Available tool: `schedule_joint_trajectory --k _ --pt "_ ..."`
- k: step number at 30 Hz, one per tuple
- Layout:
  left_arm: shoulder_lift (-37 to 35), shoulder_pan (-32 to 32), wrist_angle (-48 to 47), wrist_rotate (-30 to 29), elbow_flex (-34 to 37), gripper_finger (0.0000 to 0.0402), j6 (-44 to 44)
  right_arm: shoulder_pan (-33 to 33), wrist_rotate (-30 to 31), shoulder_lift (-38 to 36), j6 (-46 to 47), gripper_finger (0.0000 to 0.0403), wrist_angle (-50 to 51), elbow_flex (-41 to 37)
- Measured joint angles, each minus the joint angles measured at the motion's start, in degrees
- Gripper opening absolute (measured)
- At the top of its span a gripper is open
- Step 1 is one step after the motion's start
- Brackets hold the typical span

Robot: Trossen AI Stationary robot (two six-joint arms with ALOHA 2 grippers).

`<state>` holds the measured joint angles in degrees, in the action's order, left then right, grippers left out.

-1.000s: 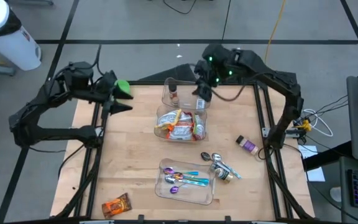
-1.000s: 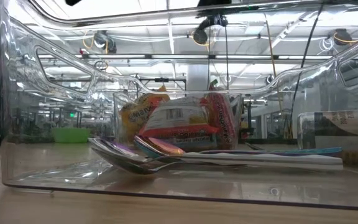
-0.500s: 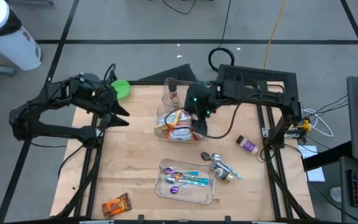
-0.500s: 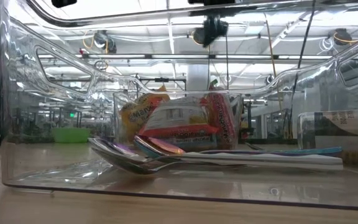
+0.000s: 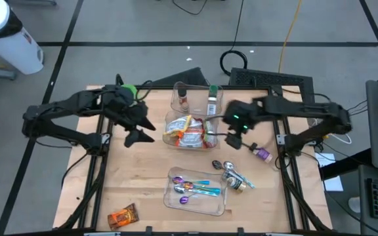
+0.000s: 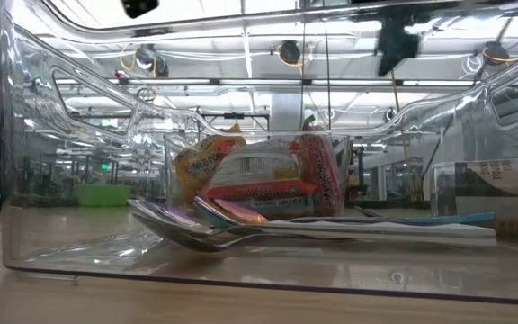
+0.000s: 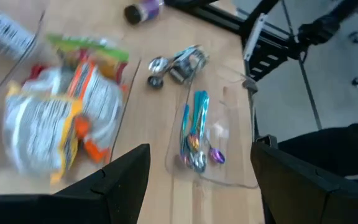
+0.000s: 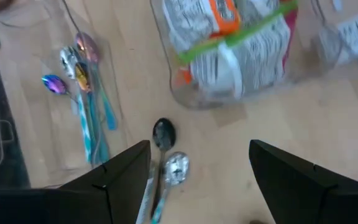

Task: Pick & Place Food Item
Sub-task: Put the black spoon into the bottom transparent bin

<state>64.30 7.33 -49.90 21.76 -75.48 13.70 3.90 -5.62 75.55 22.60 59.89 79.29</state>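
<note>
A clear bin (image 5: 170,136) of wrapped food packets (image 5: 190,130) stands at mid-table; it also shows in the low view (image 6: 259,180). One orange snack packet (image 5: 122,216) lies flat on the table near the front left corner. My left gripper (image 5: 142,130) hovers open and empty just left of the bin; its wrist view (image 7: 201,148) looks down on the packets (image 7: 55,118). My right gripper (image 5: 231,139) hovers open and empty just right of the bin; its wrist view (image 8: 197,146) shows the bin's packets (image 8: 235,50).
A clear tray (image 5: 176,196) with coloured spoons (image 5: 199,190) lies near the front. Loose metal spoons (image 5: 231,176) and a purple-labelled jar (image 5: 261,153) lie at the right. A clear bin with bottles (image 5: 195,98) stands at the back, a green bowl (image 5: 128,92) at the far left.
My left gripper has swung from the far left corner toward the right and near, up beside the food bin. My right gripper has gone from above the bottle bin at the far edge across the food bin, toward the near right. No object has moved.
</note>
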Motion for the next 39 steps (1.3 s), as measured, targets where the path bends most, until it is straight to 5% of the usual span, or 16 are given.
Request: schedule_joint_trajectory --k 6,11,16,20,24,32,39 --pt "4.2 0.1 6.8 3.2 0.0 0.028 -1.5 -8.1 5.4 -11.7 14.5 0.0265 -2.7 -13.2" --pt "6.9 0.1 10.0 4.9 0.0 0.028 -1.1 -15.8 5.4 -14.2 21.3 0.0265 -3.9 -20.3" --pt "8.9 0.1 14.2 4.0 0.0 0.028 3.0 -18.9 5.8 -11.3 14.2 0.0265 -9.7 -23.2" --pt "10.5 0.1 19.2 1.7 0.0 0.028 7.7 -16.3 10.1 -8.4 7.3 0.0265 -10.7 -25.0" --pt "12.2 0.0 25.6 -0.4 0.0 0.028 14.4 -13.2 7.8 -5.6 4.1 0.0265 -16.6 -27.6" --pt "15.4 -1.9 36.9 -1.8 0.0 0.028 25.5 -15.6 5.7 -1.2 8.9 0.0265 -27.3 -34.7" --pt "17.0 -6.5 38.7 -12.4 0.0 0.028 29.0 -19.6 10.1 1.6 15.6 0.0265 -33.4 -38.1"
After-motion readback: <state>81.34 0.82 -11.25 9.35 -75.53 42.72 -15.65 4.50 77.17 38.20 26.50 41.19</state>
